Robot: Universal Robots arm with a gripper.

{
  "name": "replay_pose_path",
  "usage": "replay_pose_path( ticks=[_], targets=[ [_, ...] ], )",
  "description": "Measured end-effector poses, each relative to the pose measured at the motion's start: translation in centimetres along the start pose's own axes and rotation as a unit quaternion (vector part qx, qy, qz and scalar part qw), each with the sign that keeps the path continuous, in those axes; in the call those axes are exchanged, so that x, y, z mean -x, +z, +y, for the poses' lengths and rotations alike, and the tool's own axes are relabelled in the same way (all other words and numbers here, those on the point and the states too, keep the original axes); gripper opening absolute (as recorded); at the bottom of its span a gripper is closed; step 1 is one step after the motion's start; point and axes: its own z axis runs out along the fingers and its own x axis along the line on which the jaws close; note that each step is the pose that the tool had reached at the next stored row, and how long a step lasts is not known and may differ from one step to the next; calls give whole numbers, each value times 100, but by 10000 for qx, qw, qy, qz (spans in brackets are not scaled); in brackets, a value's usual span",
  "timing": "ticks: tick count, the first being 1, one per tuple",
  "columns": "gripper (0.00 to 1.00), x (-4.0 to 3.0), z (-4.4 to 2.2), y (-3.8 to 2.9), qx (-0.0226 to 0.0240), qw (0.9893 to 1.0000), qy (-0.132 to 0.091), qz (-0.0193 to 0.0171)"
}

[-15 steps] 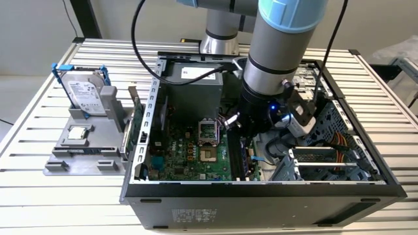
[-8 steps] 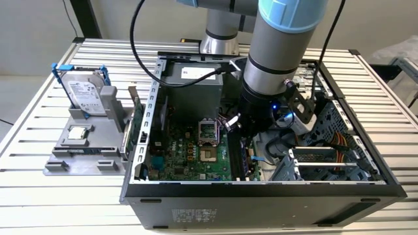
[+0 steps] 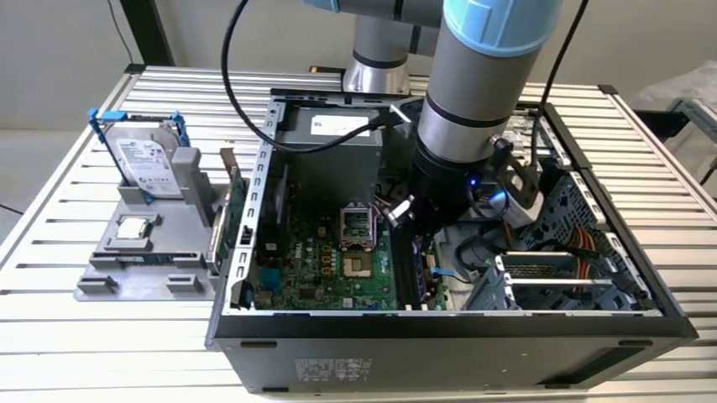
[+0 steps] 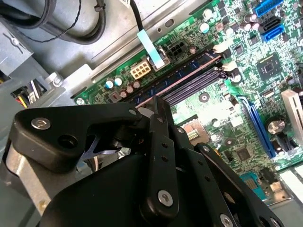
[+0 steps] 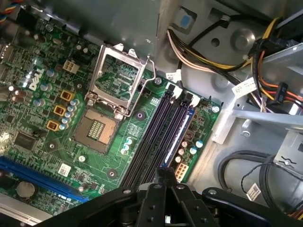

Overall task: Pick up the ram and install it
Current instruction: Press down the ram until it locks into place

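Claw: hanging inside the open computer case, over the middle of the memory slots; in both wrist views its fingers are sitting together, tips closed to one narrow point, with nothing showing between them.
Ram: standing on edge in the outermost slot, the one lying just beside the white power connector; in the first wrist view its bluish side is showing along that slot.
Contact: the claw tip is hovering near the middle of the ram; whether it is touching cannot be told.
Other slots: lying dark and parallel beside the ram, toward the processor socket.
Motherboard: lying flat in the case floor.
Worktop: carrying the case and, at the exterior view's left, a grey fixture holding a hard drive upright.
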Motion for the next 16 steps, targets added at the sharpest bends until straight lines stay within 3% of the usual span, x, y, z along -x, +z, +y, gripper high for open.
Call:
replay_pose_path(
  ticks=[16],
  targets=[
    [0,6,12,0,10,9987,-502,-2]
  ],
)
